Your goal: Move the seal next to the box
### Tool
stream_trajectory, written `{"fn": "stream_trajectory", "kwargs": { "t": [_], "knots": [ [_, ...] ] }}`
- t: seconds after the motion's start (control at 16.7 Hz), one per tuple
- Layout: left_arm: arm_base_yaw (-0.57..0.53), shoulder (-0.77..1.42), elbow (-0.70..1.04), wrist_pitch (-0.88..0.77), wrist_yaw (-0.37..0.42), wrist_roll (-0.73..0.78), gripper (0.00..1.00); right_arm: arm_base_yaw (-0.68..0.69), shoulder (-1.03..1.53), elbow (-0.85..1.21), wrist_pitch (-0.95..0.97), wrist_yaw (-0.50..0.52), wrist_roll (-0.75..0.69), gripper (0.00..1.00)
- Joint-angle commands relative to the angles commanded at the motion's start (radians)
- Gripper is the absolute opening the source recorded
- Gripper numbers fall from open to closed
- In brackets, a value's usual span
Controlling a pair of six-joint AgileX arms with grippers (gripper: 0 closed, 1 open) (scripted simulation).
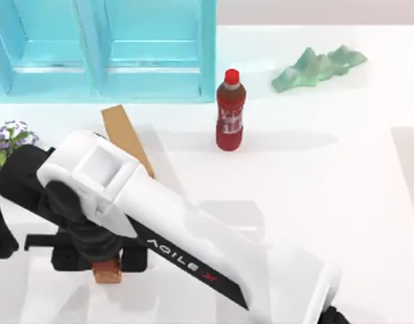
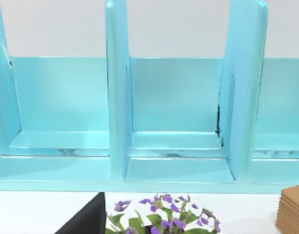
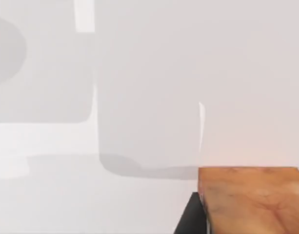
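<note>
Reaching across from the lower right of the top view, the right arm carries its gripper (image 1: 107, 262) to the near-left part of the worktop (image 1: 328, 202); the dark jaws sit either side of the seal (image 1: 107, 271), which shows as a small reddish-brown block just below the wrist housing; the right wrist view shows the seal (image 3: 251, 200) close against the camera with a dark finger (image 3: 190, 217) at its side. Judged from both views, the jaws are closed on the seal, though whether it rests on the worktop or is lifted cannot be told.

The box (image 1: 127, 140), a flat brown slab, lies up-table from the seal, its long axis running diagonally from upper left to lower right; its nearer end is partly covered by the arm; seal and box stand apart. The coming move therefore turns on carrying the seal away from the near edge, toward the box's side.

The left arm sits parked at the far left, facing the blue shelf (image 2: 178, 122) and purple flowers (image 2: 164, 219); its jaws cannot be judged.
</note>
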Motion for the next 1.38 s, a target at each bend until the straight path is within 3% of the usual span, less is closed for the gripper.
{"fn": "stream_trajectory", "kwargs": {
  "t": [0.78, 1.14, 1.38],
  "knots": [
    [0.000, 0.000, 0.000, 0.000, 0.000, 0.000, 1.00, 0.012, -0.207, -0.234, 0.088, -0.015, 0.001, 0.00],
    [0.000, 0.000, 0.000, 0.000, 0.000, 0.000, 1.00, 0.012, -0.223, -0.246, 0.091, -0.015, 0.002, 0.00],
    [0.000, 0.000, 0.000, 0.000, 0.000, 0.000, 1.00, -0.051, -0.322, -0.353, 0.141, -0.043, -0.076, 0.00]
  ]
}}
